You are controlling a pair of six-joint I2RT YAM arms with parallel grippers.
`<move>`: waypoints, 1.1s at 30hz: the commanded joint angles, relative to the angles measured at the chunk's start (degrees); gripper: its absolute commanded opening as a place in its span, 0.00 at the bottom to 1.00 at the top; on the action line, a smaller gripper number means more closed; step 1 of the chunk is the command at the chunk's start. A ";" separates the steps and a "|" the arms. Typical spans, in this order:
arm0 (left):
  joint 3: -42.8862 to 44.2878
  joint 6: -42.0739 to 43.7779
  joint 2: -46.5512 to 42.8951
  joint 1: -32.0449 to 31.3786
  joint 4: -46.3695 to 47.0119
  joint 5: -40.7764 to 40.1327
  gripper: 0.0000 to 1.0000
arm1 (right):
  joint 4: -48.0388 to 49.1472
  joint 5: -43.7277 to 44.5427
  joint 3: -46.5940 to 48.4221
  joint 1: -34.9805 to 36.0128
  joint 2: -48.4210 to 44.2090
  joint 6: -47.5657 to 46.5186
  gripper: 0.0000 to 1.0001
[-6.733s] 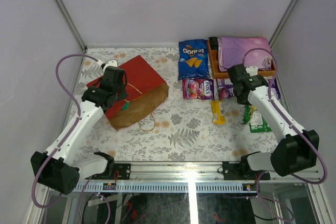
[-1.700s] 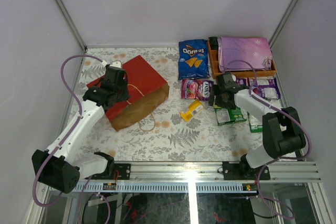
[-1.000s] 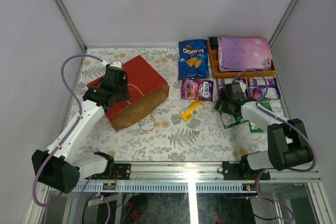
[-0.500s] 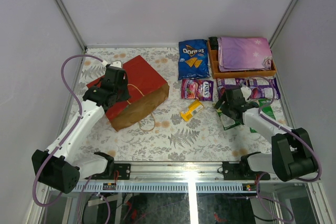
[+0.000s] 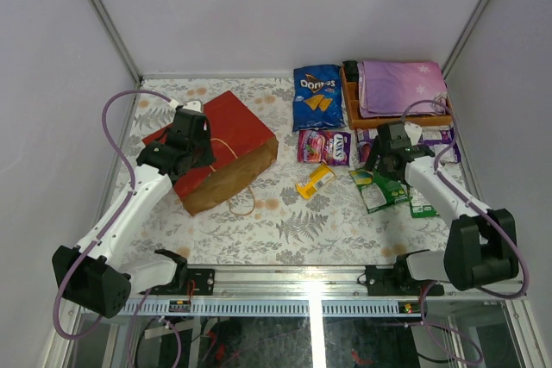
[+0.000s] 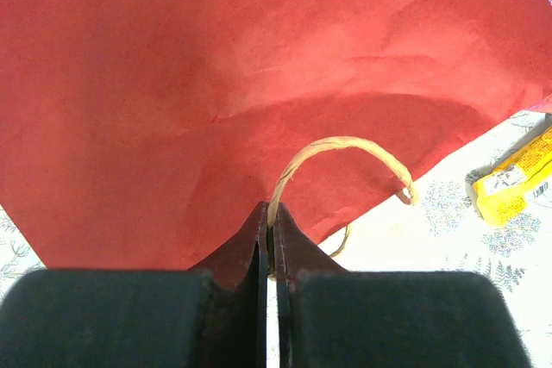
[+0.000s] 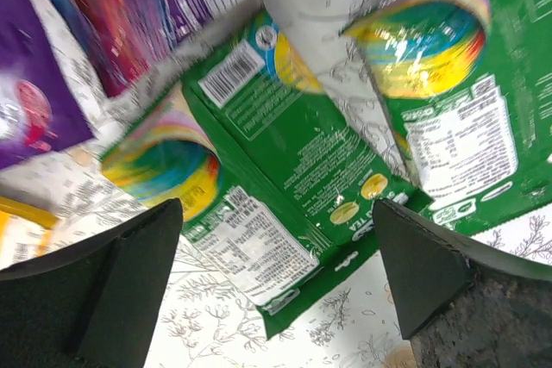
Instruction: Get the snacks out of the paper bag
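Fern-print table [image 5: 293, 221]; left end effector [image 6: 268, 215] pinches handle [image 6: 345, 144], wrist-view only; right end effector [image 7: 276, 208] splayed.

The fern-print table [image 5: 293, 221] carries a red paper bag [image 5: 233, 140] lying on its side toward the left edge. At the far edge lie a blue Doritos bag [image 5: 316, 96] and, in the far right corner, an orange tray [image 5: 351, 108]. Nearer lie a pink packet [image 5: 323, 146] just before the Doritos bag, a yellow packet [image 5: 314, 182], a green packet [image 5: 378, 190], another green pack [image 5: 423, 204] and purple packets [image 5: 440, 137] by the right edge.
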 commanded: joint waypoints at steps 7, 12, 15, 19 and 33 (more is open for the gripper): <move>-0.87 1.44 -0.83 -1.05 3.25 0.24 0.00 | 0.55 -4.54 -3.53 -0.23 5.93 0.51 0.99; -0.87 1.49 -0.89 -1.08 3.24 0.12 0.00 | 5.09 -7.51 -6.65 -0.27 7.80 4.51 0.99; -0.93 1.51 -0.83 -1.17 3.23 0.03 0.00 | 8.66 -8.61 -9.51 -0.56 6.96 7.71 0.99; -0.93 1.53 -0.78 -1.22 3.15 -0.12 0.00 | 7.15 -6.08 -9.74 -0.68 6.03 10.86 0.99; -0.95 1.59 -1.33 -1.30 3.26 -0.01 0.00 | 2.02 -5.89 -9.49 -0.69 7.44 19.49 0.99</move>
